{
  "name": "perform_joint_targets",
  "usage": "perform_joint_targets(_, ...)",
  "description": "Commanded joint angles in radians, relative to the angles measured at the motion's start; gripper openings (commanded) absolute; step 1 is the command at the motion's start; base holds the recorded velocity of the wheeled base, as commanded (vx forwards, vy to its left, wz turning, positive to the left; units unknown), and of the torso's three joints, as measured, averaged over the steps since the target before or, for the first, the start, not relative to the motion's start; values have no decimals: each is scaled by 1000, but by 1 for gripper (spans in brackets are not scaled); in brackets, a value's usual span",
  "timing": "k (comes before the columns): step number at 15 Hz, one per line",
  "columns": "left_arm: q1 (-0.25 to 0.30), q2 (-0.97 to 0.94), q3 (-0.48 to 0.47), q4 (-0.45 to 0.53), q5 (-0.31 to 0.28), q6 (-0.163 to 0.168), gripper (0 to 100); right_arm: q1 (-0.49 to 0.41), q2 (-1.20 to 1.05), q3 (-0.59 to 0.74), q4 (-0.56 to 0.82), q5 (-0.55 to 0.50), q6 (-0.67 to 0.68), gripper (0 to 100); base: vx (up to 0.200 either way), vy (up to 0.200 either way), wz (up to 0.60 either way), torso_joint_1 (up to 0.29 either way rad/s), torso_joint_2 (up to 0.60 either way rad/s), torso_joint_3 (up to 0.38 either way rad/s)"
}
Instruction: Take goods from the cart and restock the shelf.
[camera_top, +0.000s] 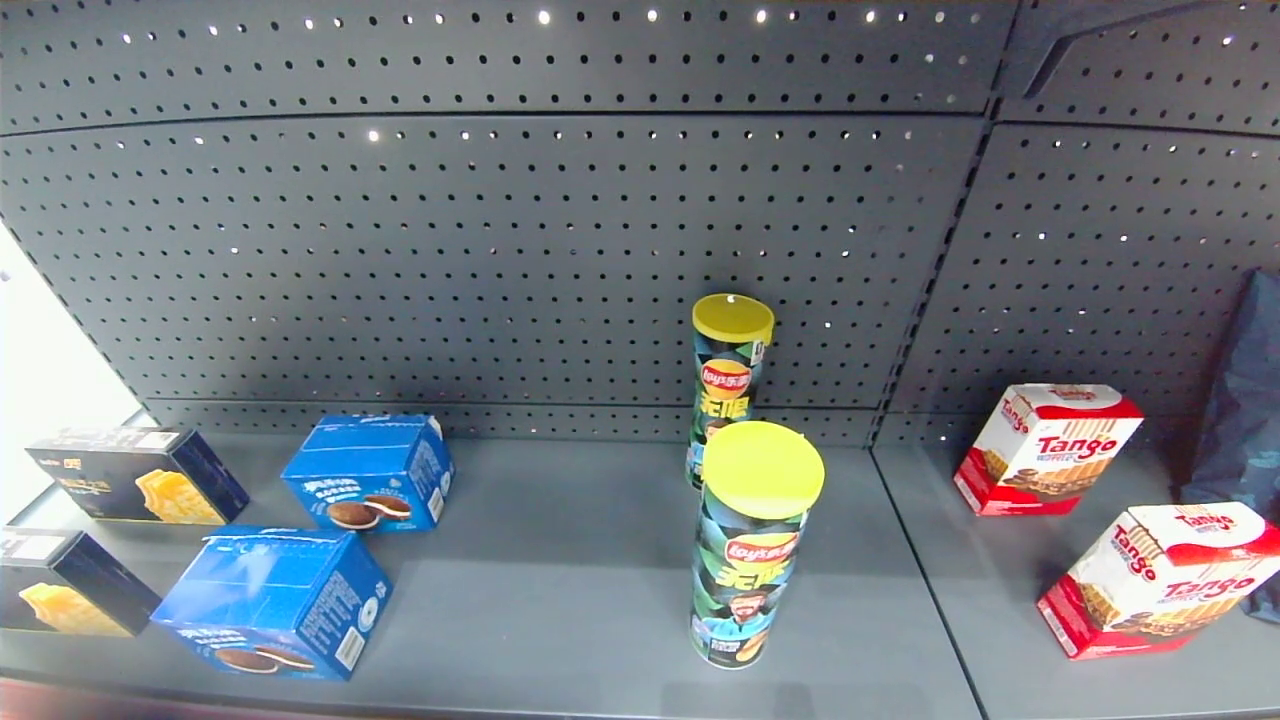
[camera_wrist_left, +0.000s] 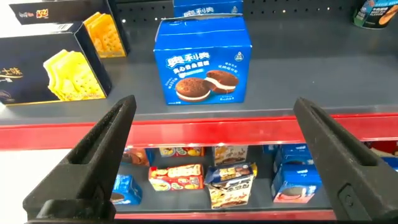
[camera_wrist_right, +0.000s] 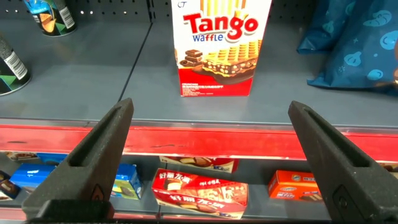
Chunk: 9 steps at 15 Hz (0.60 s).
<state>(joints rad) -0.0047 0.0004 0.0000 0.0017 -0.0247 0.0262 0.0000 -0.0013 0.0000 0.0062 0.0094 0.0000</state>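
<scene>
On the grey shelf (camera_top: 560, 580) stand two chip cans with yellow lids, one in front (camera_top: 755, 545) and one behind (camera_top: 728, 385). To the left lie two blue cookie boxes (camera_top: 275, 605) (camera_top: 370, 470) and two dark cracker boxes (camera_top: 140, 475) (camera_top: 65, 580). Two red-and-white waffle boxes (camera_top: 1045, 450) (camera_top: 1160, 575) sit on the right. My left gripper (camera_wrist_left: 214, 168) is open, at the shelf's front edge, facing a blue cookie box (camera_wrist_left: 202, 59). My right gripper (camera_wrist_right: 211, 165) is open, in front of a waffle box (camera_wrist_right: 217, 46). Neither gripper holds anything.
A red strip (camera_wrist_left: 211, 127) runs along the shelf's front edge. Below it a lower shelf holds several snack boxes (camera_wrist_left: 214, 180) (camera_wrist_right: 199, 190). A dark blue bag (camera_top: 1245, 400) leans at the far right. Perforated back panels (camera_top: 500, 250) close the rear.
</scene>
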Motion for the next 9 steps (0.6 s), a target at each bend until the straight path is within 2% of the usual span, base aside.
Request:
perform_joint_targets(1,0,0,0,0,0,0,100,0,1,0,0,4,-3,100,0,0,0,0,0,0)
perform_joint_targets(2,0,0,0,0,0,-2,100,0,1,0,0,4,-3,100,0,0,0,0,0,0)
perform_joint_targets(4,0,0,0,0,-8,17,100,0,1,0,0,4,-3,100,-200,0,0,2,7,2)
perform_joint_targets(6,0,0,0,0,-12,15,100,0,1,0,0,3,-3,100,-200,0,0,10,2,0)
perform_joint_targets(9,0,0,-2,0,-9,5,100,0,1,0,0,3,-2,100,0,0,0,0,0,0)
